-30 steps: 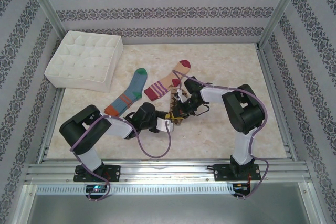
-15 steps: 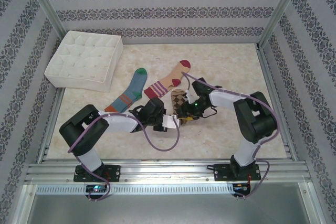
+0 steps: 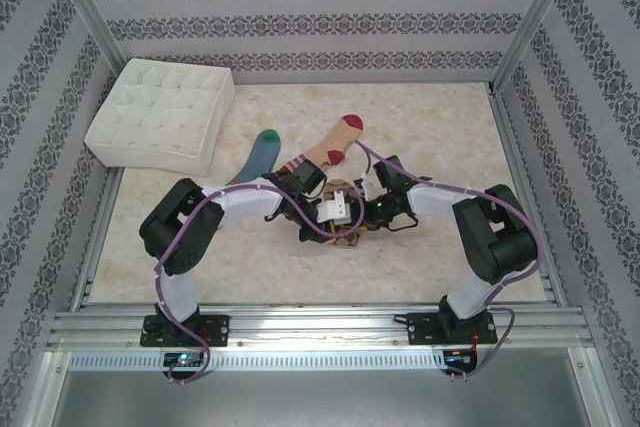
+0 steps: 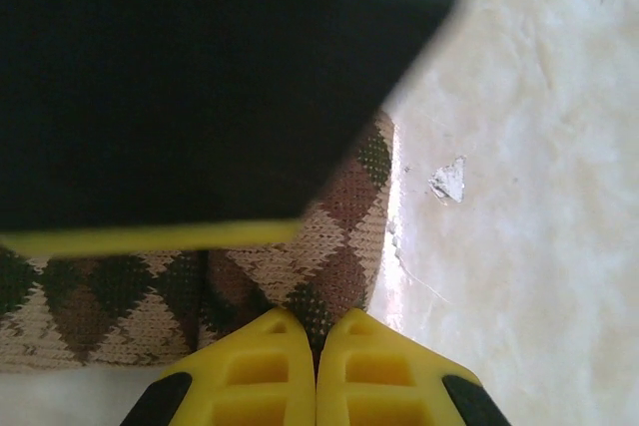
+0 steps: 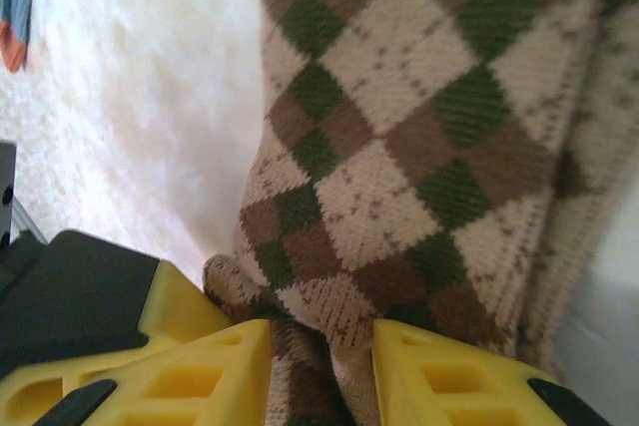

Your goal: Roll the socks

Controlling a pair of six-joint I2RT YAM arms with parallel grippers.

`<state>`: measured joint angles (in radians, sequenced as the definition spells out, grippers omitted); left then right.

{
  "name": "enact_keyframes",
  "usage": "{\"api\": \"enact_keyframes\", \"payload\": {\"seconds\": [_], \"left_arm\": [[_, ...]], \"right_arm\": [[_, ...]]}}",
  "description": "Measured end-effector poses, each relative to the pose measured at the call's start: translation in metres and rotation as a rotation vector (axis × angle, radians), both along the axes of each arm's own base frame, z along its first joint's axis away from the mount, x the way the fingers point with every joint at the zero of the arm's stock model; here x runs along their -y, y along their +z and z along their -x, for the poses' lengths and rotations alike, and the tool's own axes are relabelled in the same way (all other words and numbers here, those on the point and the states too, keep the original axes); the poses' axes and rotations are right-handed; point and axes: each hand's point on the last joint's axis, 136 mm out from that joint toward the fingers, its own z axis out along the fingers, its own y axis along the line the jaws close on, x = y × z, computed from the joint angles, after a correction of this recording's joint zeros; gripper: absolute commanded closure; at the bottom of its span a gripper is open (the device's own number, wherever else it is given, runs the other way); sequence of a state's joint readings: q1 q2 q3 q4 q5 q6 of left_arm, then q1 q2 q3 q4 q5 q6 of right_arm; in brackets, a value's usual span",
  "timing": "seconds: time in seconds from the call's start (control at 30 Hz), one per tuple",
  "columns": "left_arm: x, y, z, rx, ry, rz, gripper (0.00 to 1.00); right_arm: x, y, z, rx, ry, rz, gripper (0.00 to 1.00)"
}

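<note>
Pinching a fold of the argyle sock, the left gripper has its jaws together, while the right gripper is part open around a bunch of the same sock. Beyond both grippers, the blue sock and tan sock lie on the tabletop.

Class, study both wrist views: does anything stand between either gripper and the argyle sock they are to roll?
Nothing visible does. The left gripper is shut on the edge of the argyle sock, and the right gripper has a fold of the same sock between its fingers. Both touch it directly.
</note>
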<state>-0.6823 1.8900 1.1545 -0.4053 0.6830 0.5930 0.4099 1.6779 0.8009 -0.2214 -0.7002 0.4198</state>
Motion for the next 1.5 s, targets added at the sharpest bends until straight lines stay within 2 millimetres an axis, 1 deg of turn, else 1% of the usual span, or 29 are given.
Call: {"api": "enact_keyframes", "payload": {"seconds": [0.07,0.17,0.3,0.4,0.47,0.53,0.6,0.67,0.73,0.87,0.93,1.2,1.4,1.47,1.5], "left_arm": [[-0.003,0.000,0.000,-0.061,0.018,0.000,1.00],[-0.007,0.001,0.000,-0.141,0.043,0.008,1.00],[-0.008,0.000,-0.001,-0.223,0.063,0.014,1.00],[-0.008,0.000,0.001,-0.266,0.064,0.014,1.00],[-0.008,0.000,0.003,-0.291,0.065,0.012,1.00],[-0.009,0.000,0.005,-0.314,0.066,0.005,1.00],[-0.008,-0.001,0.005,-0.332,0.065,0.001,1.00],[-0.008,-0.001,0.006,-0.364,0.067,-0.007,1.00],[-0.006,-0.002,0.005,-0.390,0.069,-0.009,1.00],[-0.003,-0.002,0.002,-0.447,0.092,-0.013,1.00],[-0.004,-0.002,0.000,-0.475,0.109,-0.011,1.00],[-0.007,-0.004,-0.008,-0.584,0.190,-0.006,1.00],[-0.011,-0.004,-0.015,-0.642,0.270,-0.018,1.00],[-0.011,-0.004,-0.015,-0.658,0.290,-0.021,1.00],[-0.010,-0.004,-0.016,-0.662,0.296,-0.022,1.00]], "right_arm": [[-0.002,-0.001,0.002,0.011,0.010,-0.005,0.62],[-0.001,-0.001,0.005,0.033,0.011,-0.003,0.58],[0.012,0.004,0.005,0.098,-0.021,0.048,0.54],[0.024,0.017,0.001,0.177,-0.058,0.088,0.55],[0.029,0.031,-0.004,0.255,-0.065,0.106,0.56],[0.028,0.043,-0.005,0.318,-0.048,0.103,0.57],[0.023,0.049,-0.003,0.355,-0.015,0.096,0.57],[0.019,0.048,0.000,0.367,0.013,0.099,0.57],[0.011,0.043,0.005,0.362,0.048,0.094,0.59],[0.001,0.020,0.015,0.298,0.094,0.112,0.62],[-0.001,0.014,0.015,0.282,0.096,0.117,0.62],[-0.005,0.011,0.010,0.295,0.078,0.122,0.62],[-0.005,0.006,0.015,0.298,0.084,0.134,0.63],[-0.005,0.005,0.015,0.306,0.086,0.140,0.64],[-0.006,0.005,0.015,0.307,0.087,0.142,0.67]]}}
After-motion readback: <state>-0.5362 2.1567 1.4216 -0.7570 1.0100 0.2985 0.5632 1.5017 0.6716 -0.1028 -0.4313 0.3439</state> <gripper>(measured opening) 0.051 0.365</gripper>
